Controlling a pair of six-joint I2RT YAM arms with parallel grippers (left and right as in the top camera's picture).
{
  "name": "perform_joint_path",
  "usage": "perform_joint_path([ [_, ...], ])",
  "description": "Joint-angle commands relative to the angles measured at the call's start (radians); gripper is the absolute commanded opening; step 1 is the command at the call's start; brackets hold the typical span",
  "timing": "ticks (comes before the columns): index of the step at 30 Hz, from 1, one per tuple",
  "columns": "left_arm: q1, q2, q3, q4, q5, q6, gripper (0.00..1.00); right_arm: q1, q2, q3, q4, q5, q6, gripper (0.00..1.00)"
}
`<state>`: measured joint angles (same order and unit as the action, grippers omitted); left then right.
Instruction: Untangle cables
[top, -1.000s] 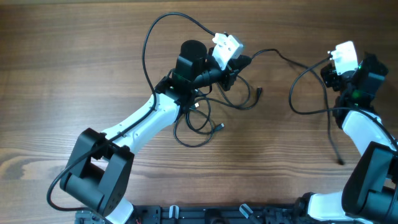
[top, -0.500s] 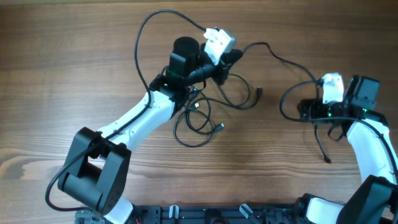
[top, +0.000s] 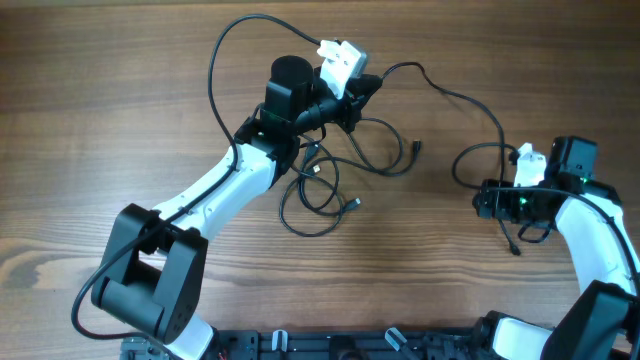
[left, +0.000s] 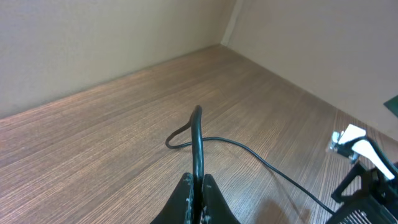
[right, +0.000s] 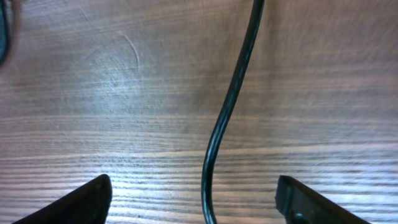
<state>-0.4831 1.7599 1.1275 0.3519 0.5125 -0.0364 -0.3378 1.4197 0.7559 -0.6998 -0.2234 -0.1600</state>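
Left gripper (left: 198, 190) is clamped shut on a black cord (left: 197, 134), which arches up out of the fingers and trails off to the right across the wooden table (top: 110, 110). From overhead, the main snarl of cables (top: 325, 185) lies on the table just under that gripper, and the left arm (top: 215, 190) covers its left edge. One big loop (top: 213, 75) swings out around the far side of the wrist, and a small plug tip (top: 415, 148) lies just right of the snarl. Right gripper (right: 199, 202) is well off to the right, down low, jaws spread wide with a strand (right: 230, 106) running between them and touching neither finger. Can't tell whether that's the same cord.
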Motion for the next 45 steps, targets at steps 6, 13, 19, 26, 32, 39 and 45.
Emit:
perform_joint_path([
  [6,0.004,0.008,0.006,0.003,-0.010,-0.010,0.04,-0.002,-0.013,-0.130,0.082,0.066,0.059,0.67],
  [13,0.004,0.008,0.006,0.003,-0.037,-0.010,0.04,-0.002,-0.013,-0.143,0.186,0.069,0.161,0.04],
  [19,0.004,0.013,0.006,0.003,-0.265,0.094,0.04,-0.002,-0.013,-0.143,0.436,0.187,0.289,0.04],
  [26,0.022,0.139,0.006,0.131,-0.364,0.295,0.04,-0.003,-0.002,-0.142,0.794,0.368,0.290,0.04],
  [32,0.099,0.238,0.006,0.212,-0.364,0.291,0.04,-0.092,0.128,-0.106,0.998,0.420,0.287,0.05],
  [39,0.136,0.312,0.006,0.333,-0.346,0.295,0.04,-0.199,0.392,0.090,1.047,0.328,0.253,0.04],
  [45,0.138,0.434,0.082,0.379,-0.337,0.295,0.04,-0.200,0.579,0.305,1.064,0.240,0.239,0.04],
])
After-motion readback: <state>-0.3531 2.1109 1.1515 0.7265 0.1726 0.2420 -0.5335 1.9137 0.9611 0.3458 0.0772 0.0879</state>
